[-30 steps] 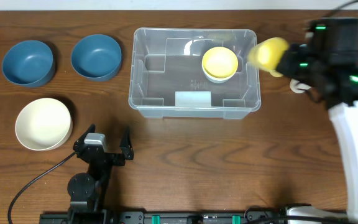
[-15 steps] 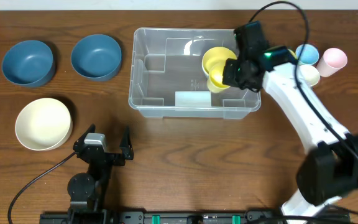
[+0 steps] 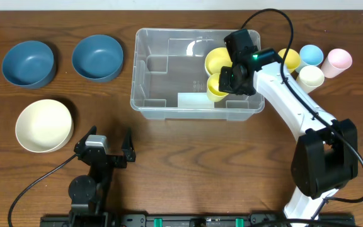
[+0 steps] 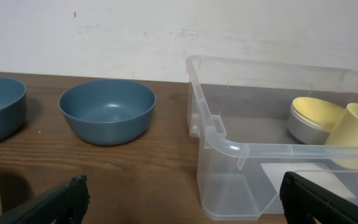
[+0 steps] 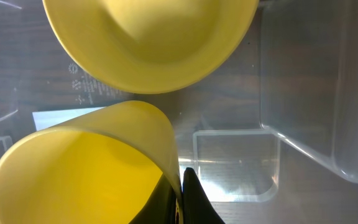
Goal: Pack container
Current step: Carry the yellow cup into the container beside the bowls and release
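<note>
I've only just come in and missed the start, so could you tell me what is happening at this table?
The right hand holds a yellow cup by its rim inside the clear container, beside a yellow bowl already in it. The left hand sits open and empty near the front. Two blue bowls and a cream bowl wait on the left; several cups stand to the right.

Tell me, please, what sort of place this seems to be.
Probably a robotics lab bench, not a kitchen: a wooden table against a plain white wall, bowls and cups laid out around the container, and the right gripper holding a yellow cup inside it.
</note>
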